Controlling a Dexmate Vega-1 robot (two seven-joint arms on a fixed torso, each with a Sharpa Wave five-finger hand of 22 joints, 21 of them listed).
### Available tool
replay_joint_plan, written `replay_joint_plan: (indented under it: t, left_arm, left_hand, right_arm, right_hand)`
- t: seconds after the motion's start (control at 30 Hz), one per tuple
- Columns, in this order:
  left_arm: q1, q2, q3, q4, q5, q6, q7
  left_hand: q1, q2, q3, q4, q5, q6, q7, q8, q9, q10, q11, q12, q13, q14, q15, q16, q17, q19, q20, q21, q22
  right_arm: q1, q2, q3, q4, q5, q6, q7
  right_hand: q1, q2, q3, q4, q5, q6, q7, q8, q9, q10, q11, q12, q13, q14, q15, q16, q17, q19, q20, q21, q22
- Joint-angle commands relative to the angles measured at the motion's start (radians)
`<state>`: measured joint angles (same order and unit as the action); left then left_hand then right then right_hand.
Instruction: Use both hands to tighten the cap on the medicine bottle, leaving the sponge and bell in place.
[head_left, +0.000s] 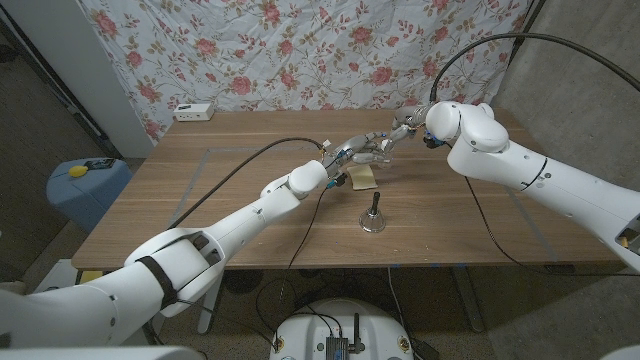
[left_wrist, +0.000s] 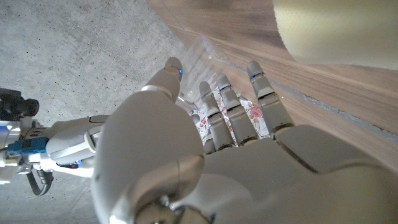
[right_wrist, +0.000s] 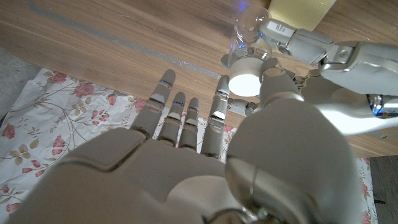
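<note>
The left hand (head_left: 352, 155) grips the clear plastic medicine bottle (right_wrist: 244, 38) with its white cap (right_wrist: 246, 83) above the wooden table (head_left: 260, 185) – right hand (head_left: 402, 128) spread loose beside it – near the yellow sponge (head_left: 361, 178) and small metal bell (head_left: 372, 214), floral cloth (head_left: 300, 50) behind.

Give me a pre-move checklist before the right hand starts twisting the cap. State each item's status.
1. Left hand holds the bottle: ok; its fingers wrap the clear body in the right wrist view.
2. Bottle lifted off the table: ok.
3. Right hand on the white cap: cannot tell; its thumb is beside the cap, its other fingers stretched out.
4. Sponge in place: ok, on the table under the hands.
5. Bell clear of both arms: ok, upright, nearer the front edge.
</note>
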<state>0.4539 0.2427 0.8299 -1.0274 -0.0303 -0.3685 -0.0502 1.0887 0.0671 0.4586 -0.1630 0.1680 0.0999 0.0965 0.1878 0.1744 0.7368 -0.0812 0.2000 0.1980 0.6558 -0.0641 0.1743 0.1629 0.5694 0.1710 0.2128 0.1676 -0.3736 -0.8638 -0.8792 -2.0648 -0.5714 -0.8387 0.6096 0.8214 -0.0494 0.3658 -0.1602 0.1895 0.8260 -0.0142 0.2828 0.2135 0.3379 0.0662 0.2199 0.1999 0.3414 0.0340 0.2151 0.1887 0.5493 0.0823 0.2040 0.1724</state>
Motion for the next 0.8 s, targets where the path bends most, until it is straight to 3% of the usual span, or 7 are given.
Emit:
replay_joint_plan:
  t: [0.03, 0.43, 0.8]
  left_arm:
    - [0.004, 0.007, 0.000, -0.011, 0.001, 0.002, 0.001]
    - [0.009, 0.011, -0.002, -0.019, -0.004, 0.006, -0.006]
    - [0.001, 0.004, 0.000, -0.001, -0.008, -0.005, -0.014]
  left_hand:
    - [0.002, -0.001, 0.004, 0.003, 0.007, 0.010, -0.002, 0.003, 0.003, 0.017, -0.004, 0.006, 0.003, 0.005, -0.037, 0.002, 0.001, -0.002, -0.010, -0.005, 0.002]
    - [0.002, -0.001, 0.006, 0.003, 0.007, 0.011, -0.003, 0.002, 0.003, 0.018, -0.004, 0.006, 0.003, 0.008, -0.037, 0.002, 0.001, -0.004, -0.012, -0.009, 0.002]
    - [0.001, -0.001, 0.008, 0.005, 0.007, 0.011, -0.004, 0.002, 0.003, 0.016, -0.005, 0.005, 0.003, 0.012, -0.036, 0.003, 0.001, -0.004, -0.011, -0.012, 0.002]
  right_arm:
    - [-0.007, 0.005, -0.005, -0.002, -0.013, -0.017, -0.018]
    - [-0.014, 0.012, -0.024, -0.010, -0.058, -0.053, -0.036]
    - [-0.012, 0.021, -0.033, -0.007, -0.069, -0.073, -0.033]
  right_hand:
    - [0.007, 0.002, 0.011, 0.001, -0.005, 0.037, -0.001, 0.012, 0.003, 0.022, -0.005, 0.008, 0.002, 0.017, -0.012, 0.005, 0.003, 0.009, -0.012, 0.005, 0.002]
    - [-0.012, 0.008, 0.012, 0.012, -0.007, 0.111, 0.003, 0.031, 0.002, 0.059, -0.011, 0.012, 0.001, 0.047, -0.026, 0.009, 0.004, 0.032, -0.027, 0.009, 0.003]
    - [-0.052, 0.000, -0.002, 0.028, -0.012, 0.137, 0.005, 0.033, 0.000, 0.081, -0.008, 0.014, 0.000, 0.066, -0.029, 0.012, 0.007, 0.041, -0.029, 0.009, 0.003]
